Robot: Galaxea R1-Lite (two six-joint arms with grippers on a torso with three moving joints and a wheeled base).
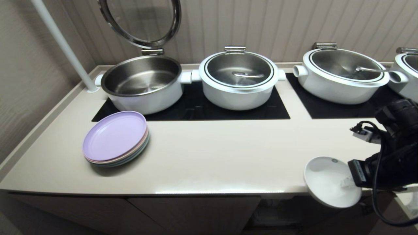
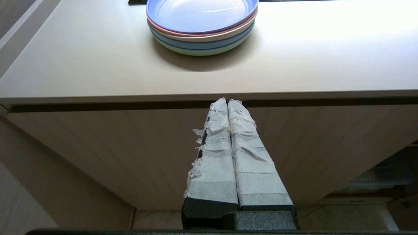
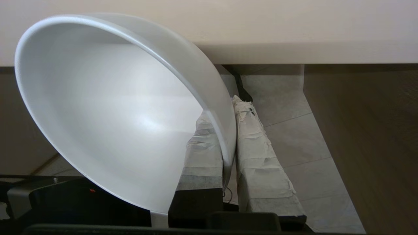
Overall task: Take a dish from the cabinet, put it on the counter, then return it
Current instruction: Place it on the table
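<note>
The dish (image 1: 326, 179), a plain white bowl, hangs tilted in the air at the front edge of the beige counter (image 1: 212, 153), far right. My right gripper (image 1: 346, 182) is shut on its rim. In the right wrist view the dish (image 3: 114, 114) fills much of the frame's left half, with one taped finger inside its wall and one outside, the right gripper (image 3: 223, 111) pinching the rim under the counter edge (image 3: 261, 26). The cabinet doors (image 1: 183, 212) show below the counter. My left gripper (image 2: 227, 101) is shut on nothing, parked in front of a cabinet door (image 2: 98, 147) just below the counter edge.
A stack of pastel plates with a purple one on top (image 1: 114, 138) sits on the counter's left. Behind it stand an open steel pot (image 1: 143, 83) and lidded white pots (image 1: 238, 78) on black cooktop panels (image 1: 196, 107). A white pole (image 1: 62, 42) rises at back left.
</note>
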